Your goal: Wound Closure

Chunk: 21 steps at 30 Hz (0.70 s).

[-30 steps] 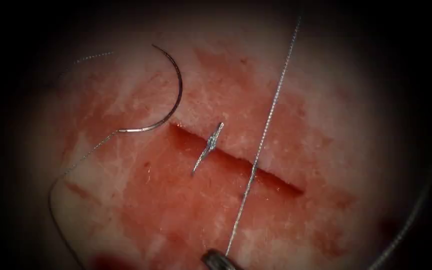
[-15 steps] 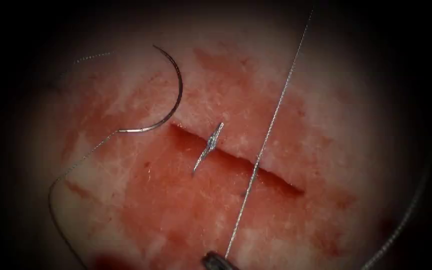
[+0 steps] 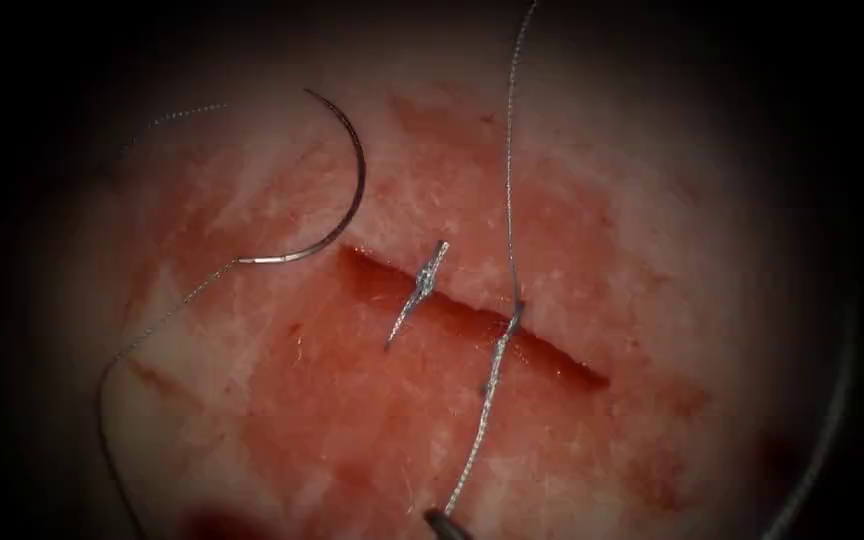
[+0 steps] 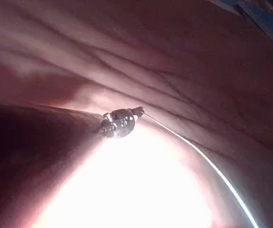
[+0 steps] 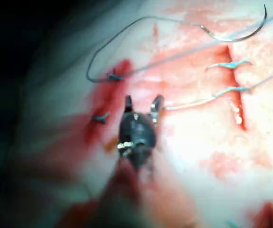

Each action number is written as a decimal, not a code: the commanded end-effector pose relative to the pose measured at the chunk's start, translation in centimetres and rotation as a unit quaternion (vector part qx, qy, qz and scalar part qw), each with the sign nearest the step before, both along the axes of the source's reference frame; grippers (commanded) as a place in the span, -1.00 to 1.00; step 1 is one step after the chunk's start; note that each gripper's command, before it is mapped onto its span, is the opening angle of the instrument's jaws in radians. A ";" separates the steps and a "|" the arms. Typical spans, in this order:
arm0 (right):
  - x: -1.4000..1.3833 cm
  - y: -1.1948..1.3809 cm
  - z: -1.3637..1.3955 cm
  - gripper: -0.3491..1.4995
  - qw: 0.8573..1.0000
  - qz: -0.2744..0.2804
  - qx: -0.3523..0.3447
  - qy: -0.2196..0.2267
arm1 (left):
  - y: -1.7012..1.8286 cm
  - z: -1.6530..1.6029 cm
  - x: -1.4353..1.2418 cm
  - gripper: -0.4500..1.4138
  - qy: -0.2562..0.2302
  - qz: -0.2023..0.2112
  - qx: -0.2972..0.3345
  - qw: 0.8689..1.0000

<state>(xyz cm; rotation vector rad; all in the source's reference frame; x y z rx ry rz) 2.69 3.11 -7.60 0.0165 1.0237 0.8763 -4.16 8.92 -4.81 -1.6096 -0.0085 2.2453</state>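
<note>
Pink tissue (image 3: 652, 200) smeared with red fluid (image 3: 352, 400) is the working surface.

In the right wrist view the right tool (image 5: 143, 102) has its jaws apart, and the thread (image 5: 189, 103) ends right at one jaw tip. Whether that jaw pins it, cannot tell. The endoscope view puts this tool (image 3: 442, 522) at the near edge, on the near side of the cut (image 3: 552, 352).

In its own wrist view the left tool (image 4: 139, 112) has its jaws together, clamped on the thread (image 4: 198, 156), which leaves the tip as one bright line.

From the right tool the thread (image 3: 487, 400) runs far-ward, crosses the cut near its middle and carries on, slightly wavy, to the far edge.

Left of that crossing, a knotted stitch (image 3: 420, 288) with short ends sits across the cut.

The needle (image 3: 357, 190) lies flat on the tissue by the left end of the cut, not in the tissue and held by neither tool. Thread trails from its blunt end toward the near left. It also shows in the right wrist view (image 5: 241, 37).
</note>
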 end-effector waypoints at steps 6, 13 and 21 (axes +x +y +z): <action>0.05 -0.28 -0.23 0.98 0.999 -0.037 0.008 0.022 | -0.27 -0.42 0.37 -0.89 -0.075 -0.026 0.045 0.996; -0.17 -0.19 -0.39 0.81 0.996 -0.074 0.017 0.036 | -0.85 -1.01 0.78 -0.89 -0.167 -0.024 0.087 0.982; -0.23 0.93 -0.09 0.72 0.996 -0.082 -0.001 0.020 | -1.58 -1.25 0.92 -0.89 -0.275 -0.010 0.116 0.954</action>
